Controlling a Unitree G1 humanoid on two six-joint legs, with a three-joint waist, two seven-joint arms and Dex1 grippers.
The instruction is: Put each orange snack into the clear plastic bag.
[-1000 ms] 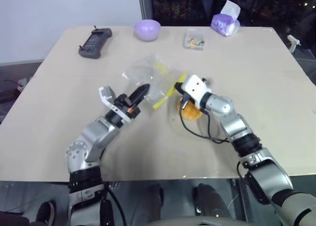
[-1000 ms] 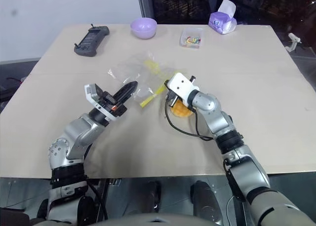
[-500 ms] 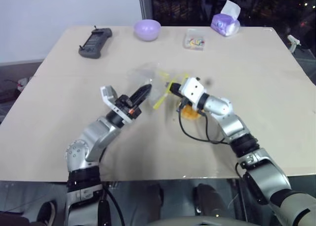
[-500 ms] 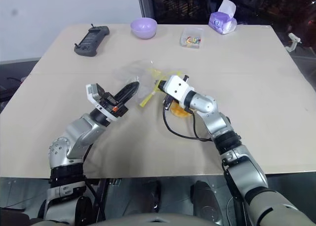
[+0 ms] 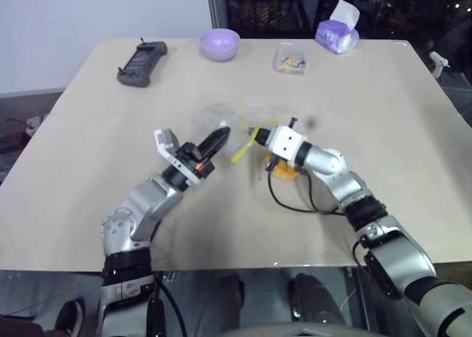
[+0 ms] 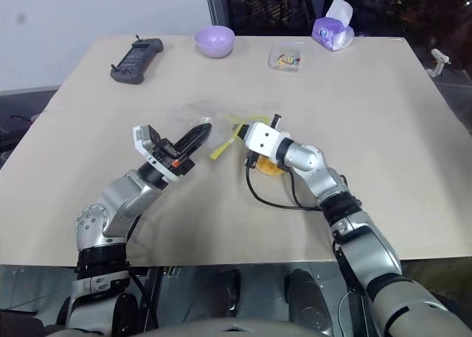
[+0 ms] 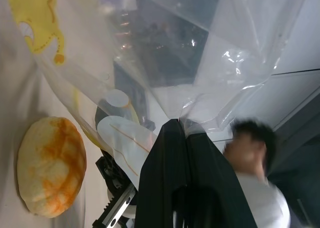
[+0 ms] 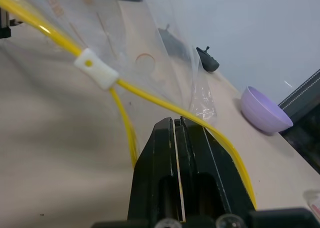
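Head stereo pair down over table (image 5: 383, 130); wrist views close on bag (image 7: 210, 53).

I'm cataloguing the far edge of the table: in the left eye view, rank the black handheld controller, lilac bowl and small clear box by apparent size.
1. black handheld controller
2. lilac bowl
3. small clear box
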